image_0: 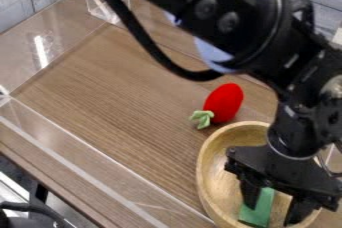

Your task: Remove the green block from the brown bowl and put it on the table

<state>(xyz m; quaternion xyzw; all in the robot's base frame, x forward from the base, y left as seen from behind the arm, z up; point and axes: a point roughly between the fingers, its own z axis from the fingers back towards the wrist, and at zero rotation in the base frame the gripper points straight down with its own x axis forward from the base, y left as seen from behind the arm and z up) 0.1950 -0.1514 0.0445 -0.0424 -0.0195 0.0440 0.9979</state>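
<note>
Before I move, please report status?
Gripper low over bowl, partly hiding green block. Block still inside bowl. Strawberry toy outside, beside bowl.

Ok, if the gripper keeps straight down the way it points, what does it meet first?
Most likely the green block in the brown bowl, just below the gripper, though depth is unclear.

Desk (114, 94): brown wood-grain surface, edged by low clear walls. Directly on it, a tan bowl (211, 180) sits beneath the jaws (278, 204); a red strawberry toy (223, 101) (green leaves attached) lies beyond them, near the bowl.
</note>
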